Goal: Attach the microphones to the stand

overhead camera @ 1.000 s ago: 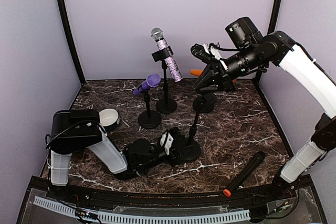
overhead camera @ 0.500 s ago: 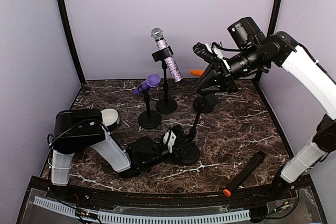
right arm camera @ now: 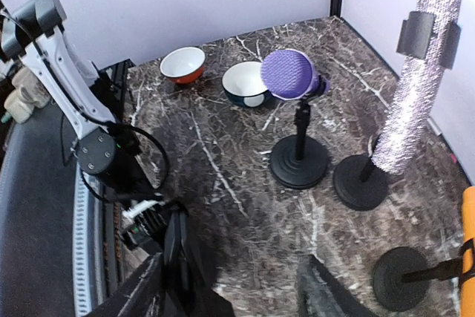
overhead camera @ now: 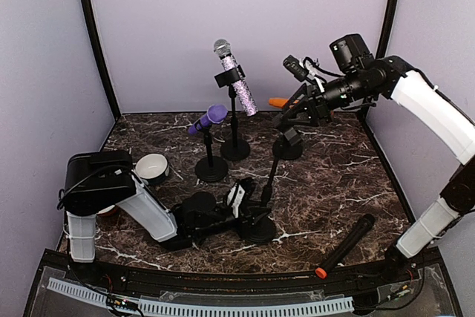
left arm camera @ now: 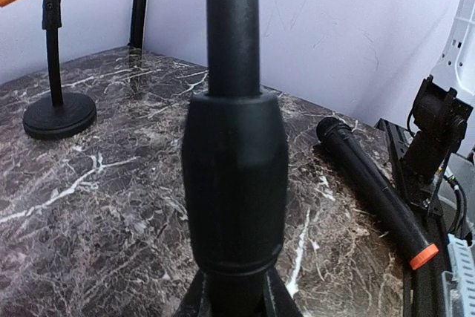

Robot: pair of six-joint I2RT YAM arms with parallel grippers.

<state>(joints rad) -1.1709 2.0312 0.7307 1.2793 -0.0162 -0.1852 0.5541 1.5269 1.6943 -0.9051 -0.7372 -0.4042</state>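
The stand [left arm camera: 234, 146] fills the space right in front of the left pincer [overhead camera: 251, 202]. To its right the tabletop [overhead camera: 326, 183] lies bare up to the black mic [overhead camera: 347, 241].

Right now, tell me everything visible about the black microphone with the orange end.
The black microphone is a slim matte-black stick with a dark rounded head and an orange cap at its tail. It lies flat on the marbled table near the front right, tail toward the near edge, in no stand. Nothing else touches it.
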